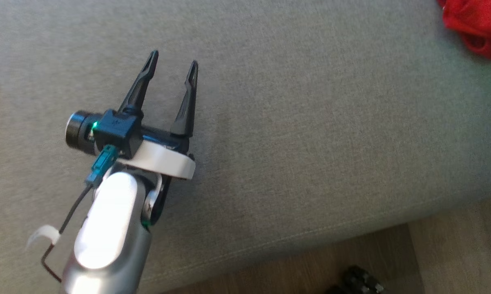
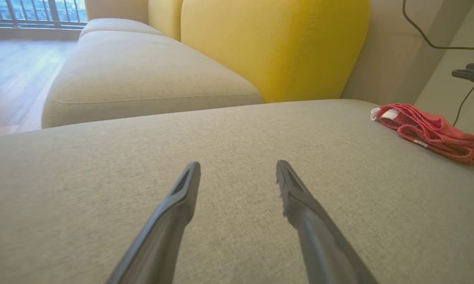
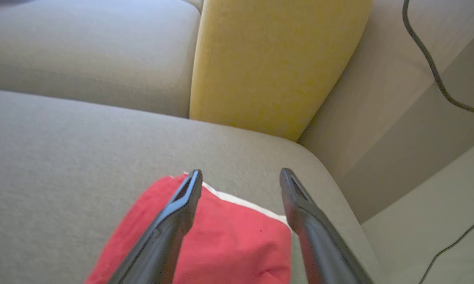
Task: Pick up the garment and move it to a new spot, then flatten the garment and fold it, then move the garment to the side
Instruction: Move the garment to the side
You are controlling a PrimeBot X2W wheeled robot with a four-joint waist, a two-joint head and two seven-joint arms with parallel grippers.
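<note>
My left gripper (image 1: 173, 58) hangs over the wide grey woven sofa seat (image 1: 311, 143), its 2 long dark fingers spread wide with nothing between them. In my left wrist view only bare grey cloth lies under and ahead of those fingers. The red fabric garment with a white trim (image 3: 229, 236) lies crumpled near the far right corner of the same seat, well apart from my left gripper. In the head view it sits at the top right edge. My right gripper (image 3: 241, 173) is above the garment with its 2 fingers also wide apart and gripping nothing. The red cloth shows beneath and between them, and the white trim runs just past the left fingertip. I cannot tell whether the fingers touch the cloth or hover just over it. Behind the seat a rounded yellow fabric back cushion (image 2: 276, 47) stands upright, with a beige seat beside it to its left. A thin black cable (image 3: 430, 59) hangs down the pale wall on the right. At the right edge of my left wrist view a dark narrow shape (image 2: 471, 73) juts in above the garment, possibly my right gripper's fingers. Brown wooden floor (image 1: 454, 253) shows below the seat's front edge.
</note>
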